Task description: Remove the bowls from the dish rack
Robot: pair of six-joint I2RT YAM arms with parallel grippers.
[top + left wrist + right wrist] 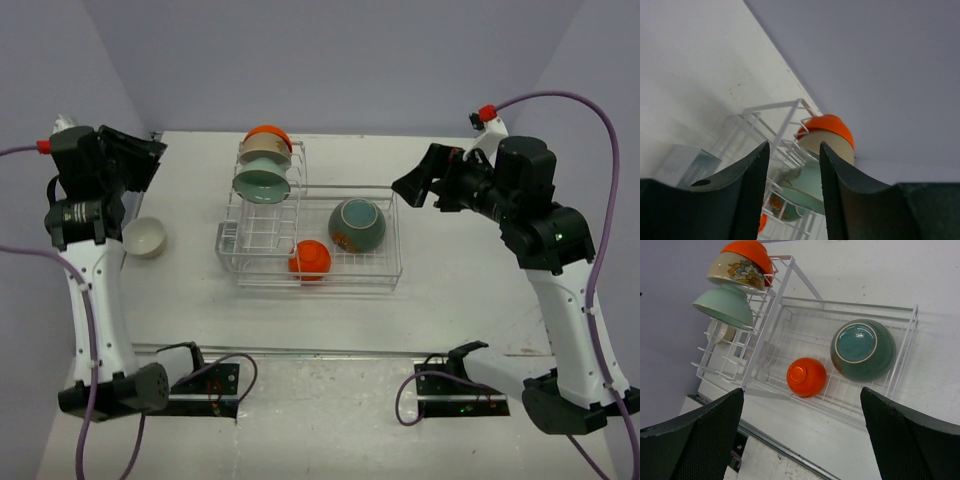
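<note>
The white wire dish rack stands mid-table. Its upright slots hold an orange bowl, a cream bowl and a pale green bowl. Its basket holds the dark teal bowl and a small orange bowl, both upside down. Another cream bowl sits upright on the table left of the rack. My left gripper is open and empty, raised left of the rack. My right gripper is wide open and empty, raised right of the rack. The right wrist view shows the teal bowl and small orange bowl.
The white table ends at a metal rail in front, with both arm bases beyond it. Purple-grey walls close the back and sides. The left wrist view looks along the rack at the stacked bowls.
</note>
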